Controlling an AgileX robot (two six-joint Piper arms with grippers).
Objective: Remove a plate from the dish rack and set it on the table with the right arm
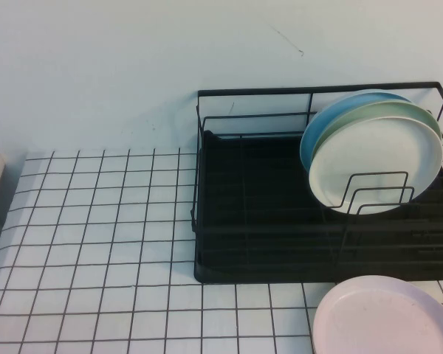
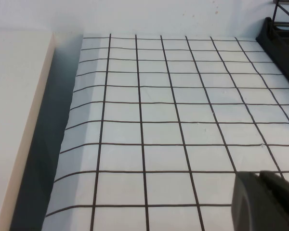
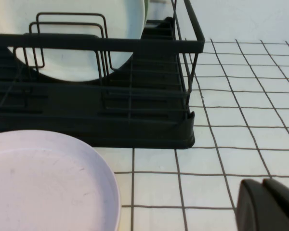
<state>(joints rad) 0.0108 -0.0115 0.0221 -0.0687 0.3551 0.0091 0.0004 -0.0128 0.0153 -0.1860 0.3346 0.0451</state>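
White plate (image 1: 376, 147) leans in dish rack (image 1: 244, 221); left gripper (image 2: 266, 202), right gripper (image 3: 269, 204) over table (image 1: 96, 243) (states unclear).

You'll find nothing to read here: no text, label, brand, number or sign shows on the plates, the dish rack (image 1: 266, 214), the desk (image 1: 96, 243) or the wall.

Three plates (image 1: 373, 155) upright in dish rack (image 1: 280, 243), leaning together. Another plate (image 1: 387, 317) flat on table (image 1: 96, 243), just before rack.
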